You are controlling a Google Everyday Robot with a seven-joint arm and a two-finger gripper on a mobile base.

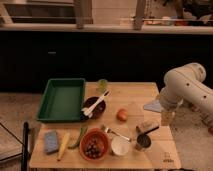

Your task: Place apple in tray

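We're looking at a kitchen-style robot test space: wooden table (135,95) set with tray (62,100), bowls (83,142) and cup (102,85), dark counter (100,55) behind, and a white arm (187,85) hanging its gripper (167,118) at the table's right edge.

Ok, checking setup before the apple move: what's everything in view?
tray: one, green, table's back left
apple: one, orange-red, mid-table
small cup: one, green, right of the tray's far corner
dark bowl: one, dark, beside the tray, holding a white utensil
sponge: one, blue, front left
long yellow item: one, yellow, right of the sponge
orange bowl: one, orange, front centre, dark round fruit inside
white cup: one, white, right of the orange bowl
dark cup: one, dark, front right
table: one, light wood
arm: one, white, at right
hand: one, pale, over the table's right edge
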